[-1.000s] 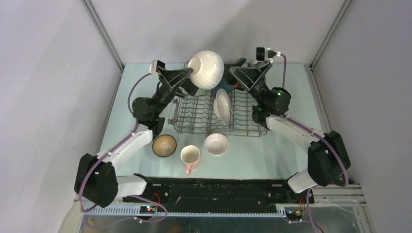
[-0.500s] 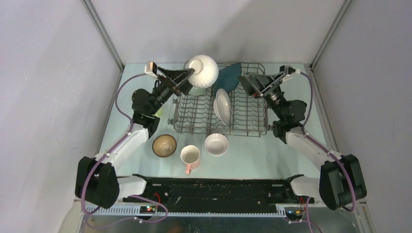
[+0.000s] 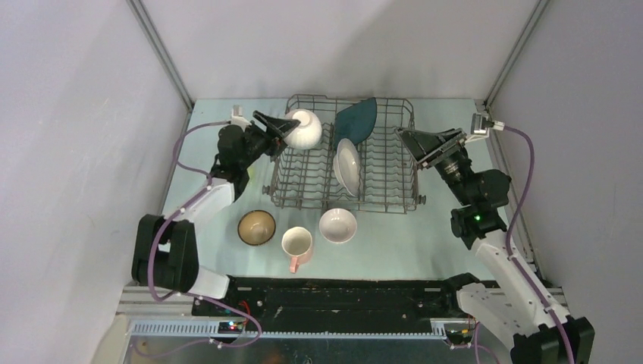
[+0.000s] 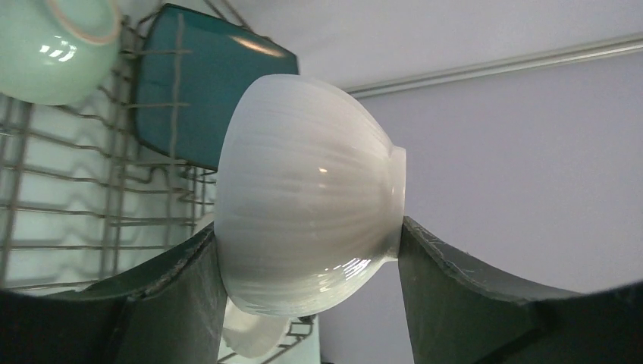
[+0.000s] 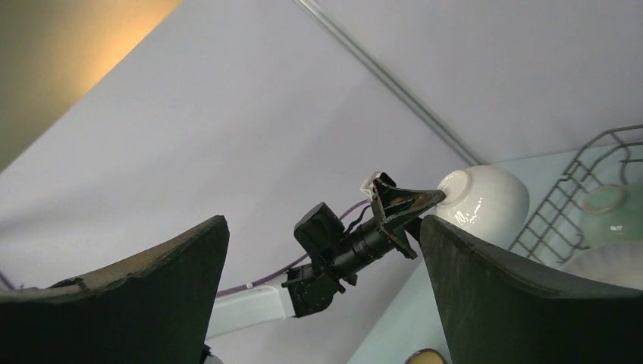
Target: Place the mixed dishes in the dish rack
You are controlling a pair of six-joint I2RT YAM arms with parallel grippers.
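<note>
My left gripper [image 3: 291, 126] is shut on a ribbed white bowl [image 3: 304, 129], held on its side over the far-left corner of the dish rack [image 3: 303, 186]. In the left wrist view the bowl [image 4: 303, 189] sits tight between both fingers. In the rack stand a dark teal plate [image 3: 356, 120] and an upright white plate [image 3: 347, 167]; a pale green bowl [image 4: 53, 45] also lies there. My right gripper [image 3: 415, 142] hangs open and empty just right of the rack. On the table in front lie a brown bowl [image 3: 256, 227], a pink mug [image 3: 297, 246] and a white bowl [image 3: 337, 225].
Grey walls close in the table on three sides. The rack fills the far middle. The loose dishes sit between the rack and the black base rail [image 3: 341, 292] at the near edge.
The left arm has brought the white bowl down from high above the rack to its far-left corner. The right arm has pulled back to the right, away from the bowl.
</note>
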